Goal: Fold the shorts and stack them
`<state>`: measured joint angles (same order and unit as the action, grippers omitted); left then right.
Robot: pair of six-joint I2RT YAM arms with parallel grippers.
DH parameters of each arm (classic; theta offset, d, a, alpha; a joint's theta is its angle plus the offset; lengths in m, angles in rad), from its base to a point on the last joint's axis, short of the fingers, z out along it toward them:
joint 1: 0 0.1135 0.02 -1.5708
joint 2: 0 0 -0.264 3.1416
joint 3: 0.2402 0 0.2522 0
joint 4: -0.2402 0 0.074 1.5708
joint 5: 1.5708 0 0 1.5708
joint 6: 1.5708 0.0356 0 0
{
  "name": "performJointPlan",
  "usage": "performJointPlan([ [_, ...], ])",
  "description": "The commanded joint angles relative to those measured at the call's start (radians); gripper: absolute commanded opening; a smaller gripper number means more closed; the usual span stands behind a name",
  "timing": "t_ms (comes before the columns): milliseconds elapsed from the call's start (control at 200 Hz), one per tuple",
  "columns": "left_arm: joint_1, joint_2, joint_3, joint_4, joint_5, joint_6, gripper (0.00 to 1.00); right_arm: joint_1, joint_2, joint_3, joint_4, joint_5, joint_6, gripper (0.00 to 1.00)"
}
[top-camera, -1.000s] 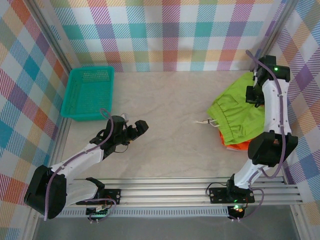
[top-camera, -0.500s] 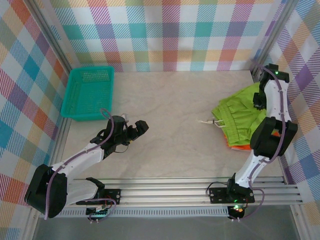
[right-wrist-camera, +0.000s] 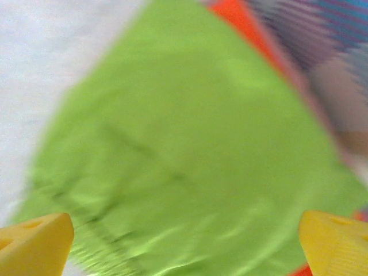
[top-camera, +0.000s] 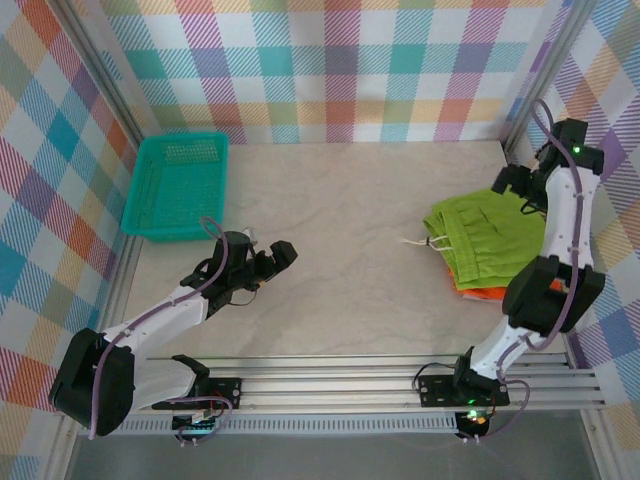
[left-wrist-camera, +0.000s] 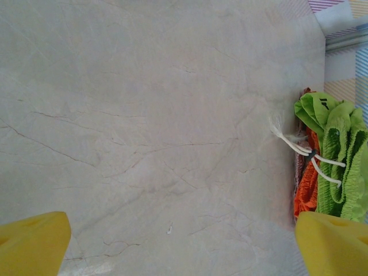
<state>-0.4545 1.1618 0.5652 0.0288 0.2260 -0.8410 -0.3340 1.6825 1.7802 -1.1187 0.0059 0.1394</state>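
Note:
The lime green shorts (top-camera: pixel 490 240) lie folded at the right of the table, on top of the bright orange shorts (top-camera: pixel 478 292), whose edge sticks out at the near side. A white drawstring (top-camera: pixel 412 242) trails left. My right gripper (top-camera: pixel 515 188) hovers open above the stack's far edge, holding nothing. In the right wrist view the green shorts (right-wrist-camera: pixel 190 155) lie blurred under the open right gripper (right-wrist-camera: pixel 184 247), with orange shorts (right-wrist-camera: pixel 236 14) at the top. My left gripper (top-camera: pixel 275 258) is open over bare table, far left of the stack. In the left wrist view the open left gripper (left-wrist-camera: pixel 184 247) faces the green shorts (left-wrist-camera: pixel 339 155) and the orange shorts (left-wrist-camera: pixel 306 184).
A teal mesh basket (top-camera: pixel 175 185) stands at the back left against the checked wall. Checked walls close in the table at the left, back and right; the stack lies close to the right wall. Bare marbled tabletop (top-camera: pixel 340 220) spreads between the two arms.
The right gripper drew the green shorts over to the right into a tighter fold, then opened and let go, hovering above the stack's far edge. The left arm has not moved.

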Motion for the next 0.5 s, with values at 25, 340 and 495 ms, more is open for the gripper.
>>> performJointPlan([
  [25,0.014,-0.022,0.009,-0.011,-0.001,0.002,1.00,0.016,-0.090,-0.188,0.234,-0.430,0.122,0.99],
  [340,0.012,-0.034,0.009,-0.035,-0.004,0.010,1.00,-0.116,-0.141,-0.660,0.580,-0.657,0.358,1.00],
  [495,0.011,-0.036,0.003,-0.039,-0.008,0.010,1.00,-0.220,-0.082,-0.838,0.719,-0.744,0.487,1.00],
])
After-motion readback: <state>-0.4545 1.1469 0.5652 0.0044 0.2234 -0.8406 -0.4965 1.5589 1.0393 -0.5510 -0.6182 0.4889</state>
